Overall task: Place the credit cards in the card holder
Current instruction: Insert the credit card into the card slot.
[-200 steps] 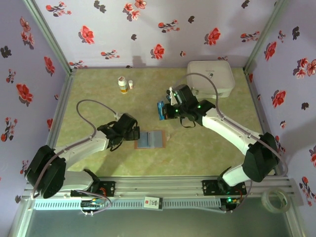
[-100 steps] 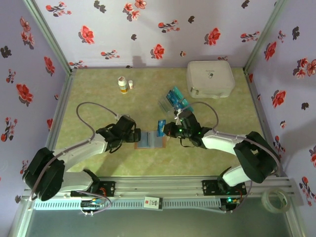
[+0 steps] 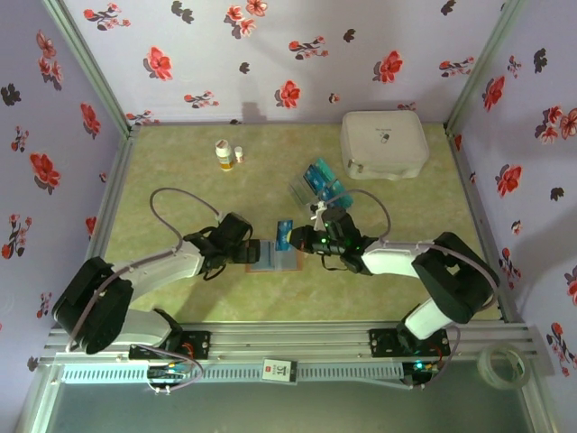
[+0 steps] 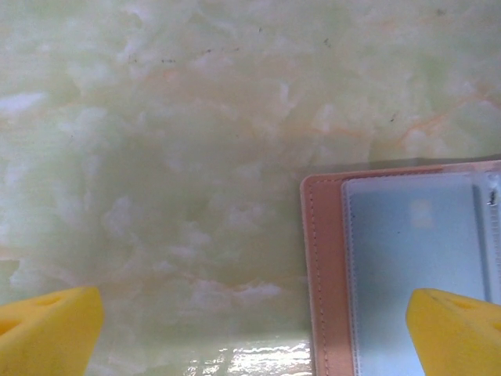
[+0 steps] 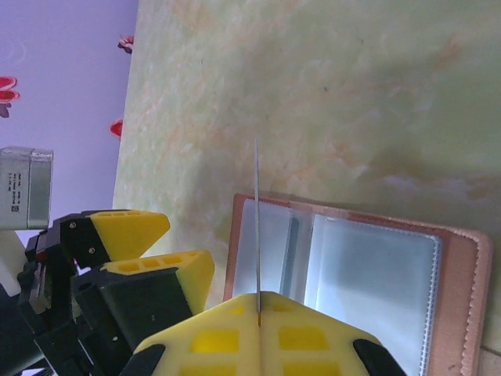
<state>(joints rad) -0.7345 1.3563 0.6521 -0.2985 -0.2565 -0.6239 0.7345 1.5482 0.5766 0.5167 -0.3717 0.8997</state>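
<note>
Green marbled tabletop (image 3: 180, 189), enclosed by flowered lilac walls (image 3: 270, 63), carries the opened card holder (image 3: 273, 258) centrally. At its left edge the left gripper (image 3: 255, 252) gapes empty; the right gripper (image 3: 297, 242) pinches one credit card (image 3: 285, 236) upright above it.

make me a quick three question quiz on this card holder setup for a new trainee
1. True or false: the right gripper is shut on a credit card.
2. Multiple choice: the card holder is
A. folded shut
B. lying open on the table
C. standing on its edge
3. Short answer: which gripper waits with its jaws open at the card holder's edge?

Key
1. True
2. B
3. The left gripper
</note>
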